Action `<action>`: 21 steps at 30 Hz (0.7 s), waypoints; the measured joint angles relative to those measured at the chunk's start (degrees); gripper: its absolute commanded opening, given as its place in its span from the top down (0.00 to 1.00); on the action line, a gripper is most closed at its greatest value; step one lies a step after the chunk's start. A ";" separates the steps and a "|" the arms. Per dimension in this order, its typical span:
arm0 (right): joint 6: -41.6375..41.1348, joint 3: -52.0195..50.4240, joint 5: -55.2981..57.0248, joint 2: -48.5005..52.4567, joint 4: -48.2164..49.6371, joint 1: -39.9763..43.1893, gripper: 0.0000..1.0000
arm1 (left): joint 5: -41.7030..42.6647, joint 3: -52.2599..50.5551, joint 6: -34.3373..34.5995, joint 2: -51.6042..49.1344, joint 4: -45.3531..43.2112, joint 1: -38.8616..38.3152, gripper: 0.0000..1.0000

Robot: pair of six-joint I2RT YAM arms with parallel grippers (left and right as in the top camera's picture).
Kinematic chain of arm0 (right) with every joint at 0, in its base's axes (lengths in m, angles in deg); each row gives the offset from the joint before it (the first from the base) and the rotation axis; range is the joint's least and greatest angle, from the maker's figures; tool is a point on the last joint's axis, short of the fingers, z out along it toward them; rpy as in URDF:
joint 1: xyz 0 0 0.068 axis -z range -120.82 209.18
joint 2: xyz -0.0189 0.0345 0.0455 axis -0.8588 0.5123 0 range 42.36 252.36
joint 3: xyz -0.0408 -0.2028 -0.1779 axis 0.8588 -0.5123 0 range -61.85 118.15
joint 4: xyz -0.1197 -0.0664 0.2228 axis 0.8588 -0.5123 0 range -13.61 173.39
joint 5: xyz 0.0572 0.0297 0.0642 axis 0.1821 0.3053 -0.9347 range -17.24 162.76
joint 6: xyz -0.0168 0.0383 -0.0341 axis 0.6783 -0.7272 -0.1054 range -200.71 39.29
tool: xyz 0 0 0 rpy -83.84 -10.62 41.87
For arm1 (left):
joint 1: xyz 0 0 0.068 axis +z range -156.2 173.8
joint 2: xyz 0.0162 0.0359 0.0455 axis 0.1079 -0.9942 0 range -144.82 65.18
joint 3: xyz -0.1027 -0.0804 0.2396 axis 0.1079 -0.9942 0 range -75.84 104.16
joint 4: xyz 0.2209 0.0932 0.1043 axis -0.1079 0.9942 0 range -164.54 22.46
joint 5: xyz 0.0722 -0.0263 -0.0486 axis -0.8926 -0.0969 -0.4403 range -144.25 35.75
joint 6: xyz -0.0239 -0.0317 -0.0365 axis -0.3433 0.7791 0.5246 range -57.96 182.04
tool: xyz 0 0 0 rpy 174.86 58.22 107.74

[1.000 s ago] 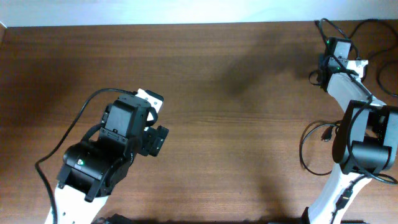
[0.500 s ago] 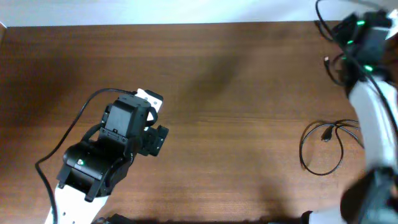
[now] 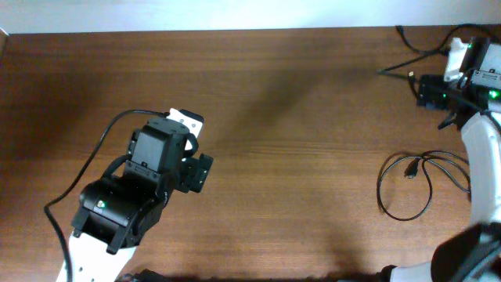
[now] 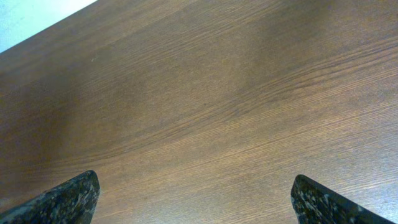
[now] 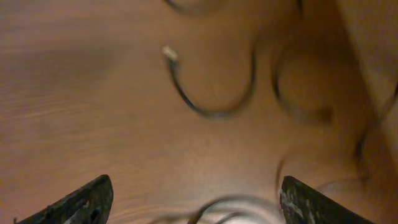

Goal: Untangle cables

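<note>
So where do the thin black cables (image 3: 381, 186) lie on the brown wooden table (image 3: 297, 157)? (Desk)

Seen from overhead, at about 3 o'clock. One strand lies in a loose open loop with a small plug end (image 3: 409, 172) resting inside it. More strands run toward the right edge, passing under the white-and-black right arm (image 3: 476, 157). A straighter strand (image 3: 399, 66) lies up at 1 o'clock, near the far edge. (Photographer)

And the business end of that arm? (Desk)

Its head, green lights lit, hangs at 2 o'clock, between the straighter strand and the loop. The right wrist camera is blurred, but it shows the right gripper (image 5: 196, 202) spread wide. Its dark fingertips (image 5: 81, 202) sit in the bottom corners with cable strands on the wood between them. Toward 12 o'clock in that view a curved cable (image 5: 208, 114) with a pale plug tip (image 5: 168, 53) lies flat on the wood, apart from the fingers. Dimmer loops show toward 2 o'clock. (Photographer)

Left side? (Desk)

The black left arm (image 3: 125, 196) sits at 8 o'clock of the table, well apart from every strand. Its own thicker black wire (image 3: 119, 120) arcs off to its left. The left wrist camera shows the left gripper (image 4: 199, 202) parted just as wide. Its speckled fingertips (image 4: 68, 202) sit at either lower corner with plain wood grain between them. (Photographer)
</note>
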 measured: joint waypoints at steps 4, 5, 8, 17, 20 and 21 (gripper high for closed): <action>-16.98 -0.09 3.10 3.80 -1.09 5.62 0.14 | 0.00 0.00 0.24 0.00 0.68 0.00 0.01; -19.45 -0.09 3.63 4.59 -1.11 6.80 0.14 | 0.00 0.00 0.24 0.00 0.72 0.00 0.01; -25.79 -0.13 4.46 7.21 -1.57 10.60 0.09 | 0.00 0.00 0.24 0.00 0.81 0.00 0.01; -37.40 -9.86 4.44 7.63 3.85 21.84 0.01 | 0.00 0.00 0.26 0.00 0.79 0.00 0.01; -38.38 -13.62 2.05 7.67 7.28 24.83 0.01 | 0.00 0.00 0.26 0.00 0.79 0.00 0.01; -38.64 -14.53 1.03 7.67 8.59 25.57 0.02 | 0.00 0.00 0.26 0.00 0.79 0.00 0.01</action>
